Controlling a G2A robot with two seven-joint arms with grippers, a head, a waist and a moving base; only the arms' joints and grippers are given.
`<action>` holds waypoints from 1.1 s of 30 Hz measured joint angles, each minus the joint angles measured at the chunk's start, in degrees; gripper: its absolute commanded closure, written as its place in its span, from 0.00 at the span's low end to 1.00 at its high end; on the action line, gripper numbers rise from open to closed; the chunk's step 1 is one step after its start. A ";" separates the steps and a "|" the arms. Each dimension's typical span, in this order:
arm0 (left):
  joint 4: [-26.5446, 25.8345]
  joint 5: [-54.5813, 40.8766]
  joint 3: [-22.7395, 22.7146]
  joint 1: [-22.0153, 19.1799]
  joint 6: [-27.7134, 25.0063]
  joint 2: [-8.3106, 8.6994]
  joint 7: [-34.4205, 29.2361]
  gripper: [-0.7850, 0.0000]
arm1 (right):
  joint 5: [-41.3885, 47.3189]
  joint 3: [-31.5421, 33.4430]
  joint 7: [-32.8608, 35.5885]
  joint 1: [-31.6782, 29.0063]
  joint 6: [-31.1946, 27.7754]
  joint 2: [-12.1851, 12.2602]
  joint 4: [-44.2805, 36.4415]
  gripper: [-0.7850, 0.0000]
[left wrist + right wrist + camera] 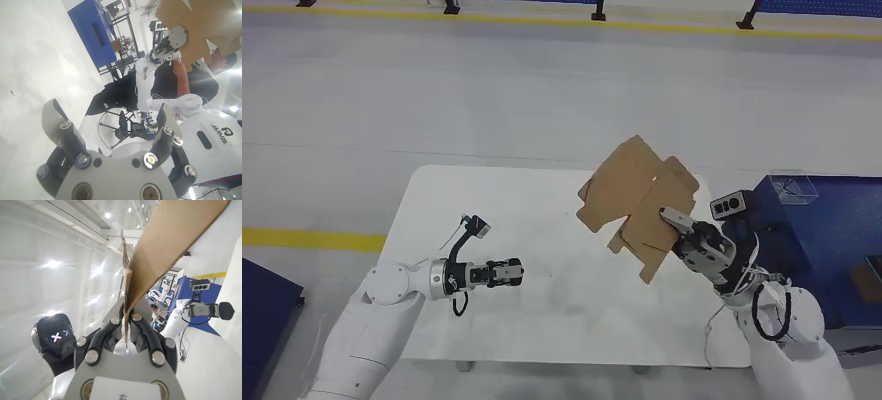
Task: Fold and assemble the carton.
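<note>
A flat, unfolded brown carton (637, 203) hangs tilted in the air over the right part of the white table (512, 200). My right gripper (675, 222) is shut on its lower edge; in the right wrist view the cardboard (151, 256) runs edge-on between the two fingers (113, 313). The carton (200, 24) also appears far off in the left wrist view, with the other arm under it. My left gripper (514, 270) is well above the table's left front, open, with nothing between its fingers (56, 111).
A blue cabinet (817, 250) stands just right of the table, with a small black camera unit (727, 206) beside it. A yellow floor line (312, 239) runs left of the table. A person sits behind the robot in the left wrist view.
</note>
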 measured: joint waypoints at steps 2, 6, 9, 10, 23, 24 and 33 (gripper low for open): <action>0.00 0.00 0.00 0.00 0.00 0.00 0.00 0.00 | 6.48 -0.91 0.23 0.31 0.27 -0.22 -0.63 1.00; 0.00 0.00 0.00 0.00 0.00 0.00 0.00 0.00 | 7.00 -0.86 0.22 0.30 0.27 -0.22 -0.60 1.00; 0.00 0.00 0.00 0.00 0.00 0.00 0.00 0.00 | 6.27 -0.86 0.21 0.29 0.26 -0.21 -0.60 1.00; 0.00 0.00 0.00 0.00 0.00 0.00 0.00 0.00 | 6.32 -0.86 0.21 0.29 0.26 -0.21 -0.60 1.00; -2.31 -8.07 -2.63 0.37 5.96 0.31 2.49 0.00 | -17.80 0.53 6.79 2.03 10.99 1.87 1.47 1.00; -2.24 -10.12 -2.36 0.11 7.36 0.20 1.56 0.00 | -20.24 -0.54 8.49 2.22 10.69 1.99 2.34 1.00; 1.66 -14.66 4.77 -6.08 15.53 -1.48 -4.03 0.00 | -33.37 -8.20 18.13 6.08 9.35 2.63 4.42 1.00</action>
